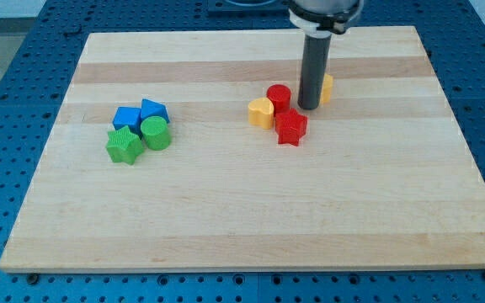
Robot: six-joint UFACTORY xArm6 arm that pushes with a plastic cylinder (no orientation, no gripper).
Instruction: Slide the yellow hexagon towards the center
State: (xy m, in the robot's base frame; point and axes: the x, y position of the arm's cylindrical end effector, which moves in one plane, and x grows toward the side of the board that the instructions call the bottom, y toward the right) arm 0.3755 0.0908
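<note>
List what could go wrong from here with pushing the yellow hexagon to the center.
1. My tip stands on the view's left of the yellow hexagon, largely hiding it; pushing from there would likely send it away from the center.
2. The red cylinder, red star and yellow heart crowd just left of my tip, so repositioning or the hexagon's path may knock them.
</note>
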